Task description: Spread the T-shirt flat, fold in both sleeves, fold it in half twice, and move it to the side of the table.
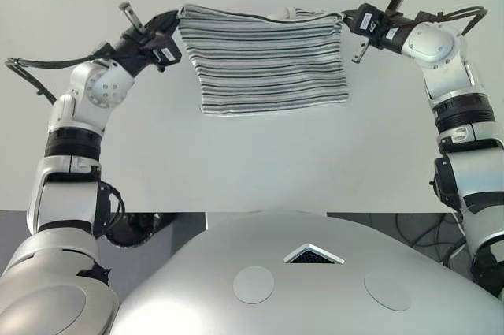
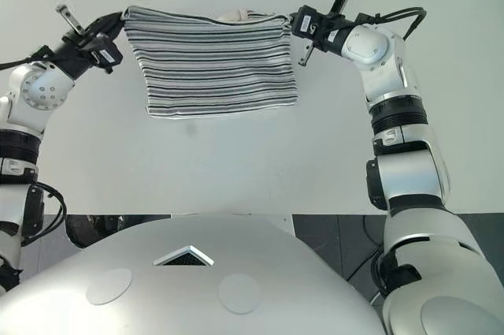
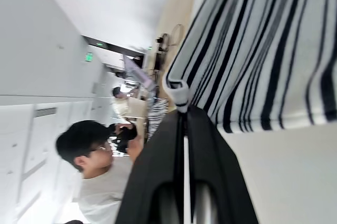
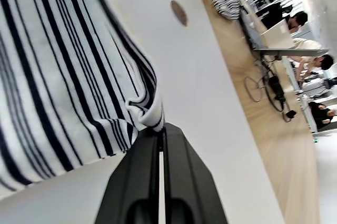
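Pinching far corners of the folded T-shirt [image 1: 268,59], left gripper [image 1: 176,17], right gripper [image 1: 345,19], dark-and-white stripes, edge taut

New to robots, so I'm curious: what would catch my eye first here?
A striped T-shirt, folded, is stretched out over the white table, pinched at both far corners. The left gripper is shut on one corner, the right gripper on the other.
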Robot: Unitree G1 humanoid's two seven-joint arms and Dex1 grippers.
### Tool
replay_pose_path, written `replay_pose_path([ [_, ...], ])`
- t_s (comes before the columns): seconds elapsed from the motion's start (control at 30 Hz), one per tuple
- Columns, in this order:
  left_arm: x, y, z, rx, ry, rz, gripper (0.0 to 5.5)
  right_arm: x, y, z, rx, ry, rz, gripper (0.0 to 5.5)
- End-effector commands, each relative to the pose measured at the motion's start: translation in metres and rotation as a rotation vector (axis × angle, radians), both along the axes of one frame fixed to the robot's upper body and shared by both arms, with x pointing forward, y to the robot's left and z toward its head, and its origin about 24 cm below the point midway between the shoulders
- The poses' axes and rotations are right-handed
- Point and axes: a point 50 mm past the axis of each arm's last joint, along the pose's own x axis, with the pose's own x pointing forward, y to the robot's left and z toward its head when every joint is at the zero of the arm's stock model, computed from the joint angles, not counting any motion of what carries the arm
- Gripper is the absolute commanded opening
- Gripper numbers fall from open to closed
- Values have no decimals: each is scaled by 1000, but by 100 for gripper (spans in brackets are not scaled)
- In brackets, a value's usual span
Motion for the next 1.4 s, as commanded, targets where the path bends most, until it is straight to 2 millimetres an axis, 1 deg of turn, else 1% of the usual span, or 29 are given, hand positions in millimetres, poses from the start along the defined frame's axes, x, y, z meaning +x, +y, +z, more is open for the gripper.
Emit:
replay_pose_path([
  [0.03, 5, -3, -9, 65, 4, -18, 0, 8, 5, 6, 16, -22, -7, 2],
  [0.13, 11, -2, -9, 79, -15, -8, 0, 13, 8, 9, 16, -30, -12, 2],
  [0.2, 13, -3, -14, 97, -6, -5, 0, 17, 11, 7, 3, -20, -14, 2],
  [0.23, 13, -4, -18, 109, 6, -8, 26, 18, 13, 4, -12, -10, -15, 0],
  [0.27, 12, -6, -24, 127, 30, -15, 32, 19, 15, 0, -30, 2, -16, 0],
  [0.3, 11, -7, -28, 136, 45, -17, 52, 20, 16, -3, -36, 16, -25, 29],
  [0.37, 12, -7, -37, 156, 68, -3, 83, 23, 19, -6, -29, 43, -60, 64],
  [0.4, 13, -6, -39, 162, 70, 16, 89, 25, 20, -7, -29, 45, -80, 70],
  [0.5, 16, -3, -47, 171, 74, 79, 152, 29, 23, -12, -21, 17, -139, 136],
  [0.57, 16, -4, -51, 172, 72, 101, 184, 28, 25, -17, 6, 26, -155, 137],
  [0.63, 18, -2, -50, 132, 65, 144, 219, 27, 25, -21, 57, 48, -187, 137],
  [0.73, 26, 4, -39, -25, 34, 256, 219, 28, 18, -22, 181, 67, -301, 137],
  [0.77, 27, 4, -34, -74, 11, 271, 219, 29, 17, -20, 210, 55, -323, 137],
  [0.8, 30, 3, -25, -141, -42, 270, 219, 30, 18, -16, 250, 35, -325, 137],
  [0.83, 31, 2, -16, -202, -90, 265, 219, 31, 20, -13, 286, 20, -315, 137],
  [0.93, 29, -3, 24, -423, -333, 190, 219, 31, 38, 0, 365, -34, -208, 137],
  [0.97, 25, -4, 32, -466, -394, 165, 219, 31, 43, 3, 387, -46, -184, 137],
  [1.03, 16, -12, 40, -509, -463, 108, 219, 28, 51, 6, 404, -57, -135, 137],
  [1.1, 6, -22, 39, -521, -483, 57, 219, 21, 61, -3, 339, -20, -47, 137],
  [1.17, -1, -30, 37, -536, -484, 37, 219, 14, 67, -17, 228, 30, 25, 137],
  [1.27, -11, -37, 41, -563, -497, 17, 219, 11, 69, -31, 92, 80, 64, 137],
  [1.3, -14, -39, 45, -577, -507, 9, 219, 11, 67, -34, 41, 93, 65, 137],
  [1.4, -20, -48, 52, -588, -516, -21, 219, 9, 45, -49, -156, 142, 44, 137],
])
